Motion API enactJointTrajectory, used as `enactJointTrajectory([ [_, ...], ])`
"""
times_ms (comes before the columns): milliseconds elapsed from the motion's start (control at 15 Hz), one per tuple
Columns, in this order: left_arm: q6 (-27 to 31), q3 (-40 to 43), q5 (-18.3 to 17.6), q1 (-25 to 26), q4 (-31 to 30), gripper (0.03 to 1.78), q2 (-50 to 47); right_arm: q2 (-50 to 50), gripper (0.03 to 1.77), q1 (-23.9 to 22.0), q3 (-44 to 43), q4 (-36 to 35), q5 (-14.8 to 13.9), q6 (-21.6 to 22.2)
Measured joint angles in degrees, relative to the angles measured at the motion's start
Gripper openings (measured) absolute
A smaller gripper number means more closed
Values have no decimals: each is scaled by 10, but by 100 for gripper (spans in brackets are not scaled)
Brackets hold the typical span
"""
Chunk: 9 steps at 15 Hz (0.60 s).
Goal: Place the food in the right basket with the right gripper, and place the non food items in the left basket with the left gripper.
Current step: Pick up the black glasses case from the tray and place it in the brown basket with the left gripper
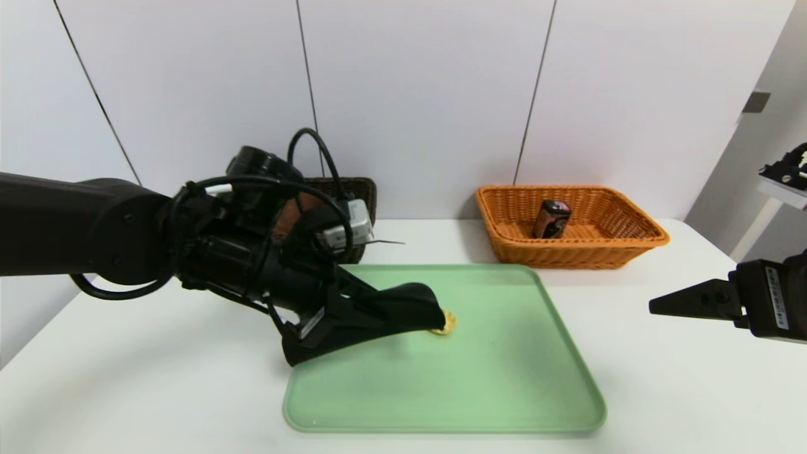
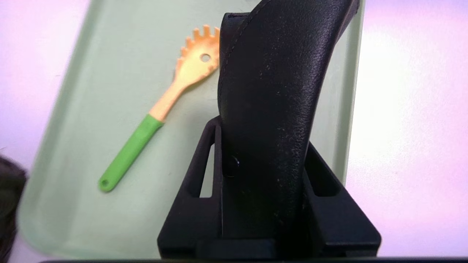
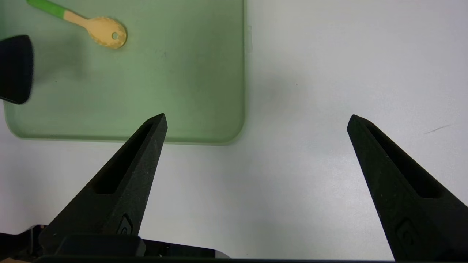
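head view: one left gripper (image 1: 362,312), black, was above the left part of the green tray (image 1: 504,378), its jaws closed about one long black soft pouch (image 1: 410,302), held raised and slanting across the tray's left edge. one pasta spoon (image 1: 449,323), yellow head only showing, lay on the tray, partly hidden behind the pouch. one dark brown left basket (image 1: 364,189), woven, stood behind the left arm, a brown towel (image 1: 287,217) partly visible in it. one orange right basket (image 1: 586,252), woven, stood behind the tray to the right; inside, one small dark box (image 1: 553,219) with pink print, tilted. one right gripper (image 1: 693,299), black, hung over the white table (image 1: 656,391), to the right of the tray. left wrist view: the pouch was pinched between both fingers, which stood apart by its thickness; the spoon, green handle in full, lay beside it on the tray. right wrist view: the right gripper's fingers were spread wide, nothing between them, near one corner of the tray.
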Motion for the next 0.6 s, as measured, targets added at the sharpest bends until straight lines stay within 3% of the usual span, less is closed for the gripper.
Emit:
enactJointTrajectory([
  [200,-36,-16,1,35,-8,51,-41,0,171,0,1,0,0,0],
  [333,-89,-42,7,50,-15,51,-59,1,171,0,1,0,0,0],
  [467,-155,-74,27,75,-32,50,-65,0,171,0,1,0,0,0],
  [600,-178,-99,53,111,-50,49,-54,0,171,0,2,0,-1,0],
])
